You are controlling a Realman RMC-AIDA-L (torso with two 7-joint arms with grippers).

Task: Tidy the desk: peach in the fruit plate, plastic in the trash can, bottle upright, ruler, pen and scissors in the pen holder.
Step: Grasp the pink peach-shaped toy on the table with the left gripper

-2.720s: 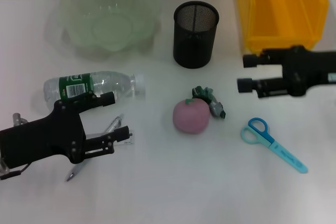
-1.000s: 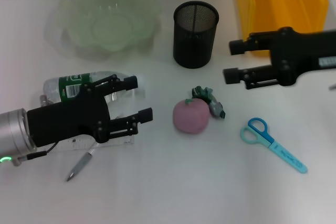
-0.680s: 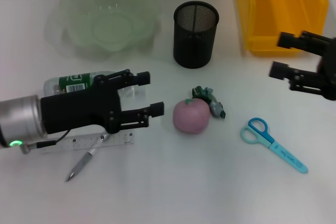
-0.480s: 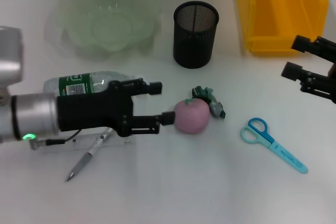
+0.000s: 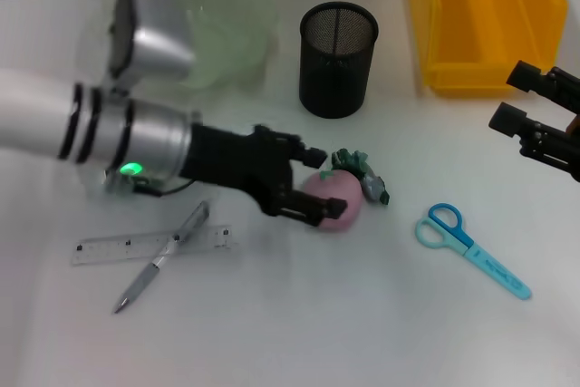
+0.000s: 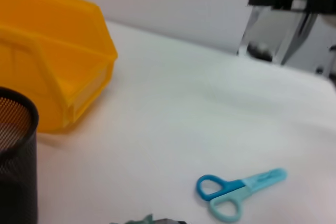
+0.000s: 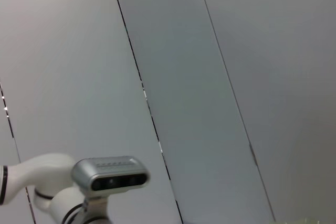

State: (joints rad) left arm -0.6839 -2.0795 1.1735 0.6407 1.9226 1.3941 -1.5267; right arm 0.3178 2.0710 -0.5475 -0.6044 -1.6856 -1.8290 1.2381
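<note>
At centre of the white surface [image 5: 299, 333] the left gripper [image 5: 313, 186] had its jaws spread wide above the pink peach [image 5: 337, 201], one finger on the far side, the other on the near side, apparently not yet squeezing. Peach sat just beside a crumpled green-grey plastic wrapper [image 5: 362, 173], which touched it on the robot's right.

Judgement on doing this step well: close slow and evenly so the round fruit doesn't roll out, keep the far finger off the wrapper so it isn't dragged along, then lift straight up before swinging back-left to the pale green fruit plate [image 5: 237, 6]. Grip w/ moderate force; a soft peach would bruise or slip.

Right gripper [image 5: 535, 121] hung at the right edge, jaws apart, holding nothing, in front of the yellow bin [image 5: 480, 15].

Surface otherwise: black mesh pen holder [image 5: 337, 59] stood upright at the back, betw. plate and bin. Blue scissors [image 5: 471, 249] lay flat near right. Clear ruler [image 5: 118, 246] and pen [image 5: 161, 260] lay crossed near left. Bottle was hidden behind the left arm, so its pose couldn't be told.

Room: plain grey wall panels w/ thin dark seams, per right wrist view.
</note>
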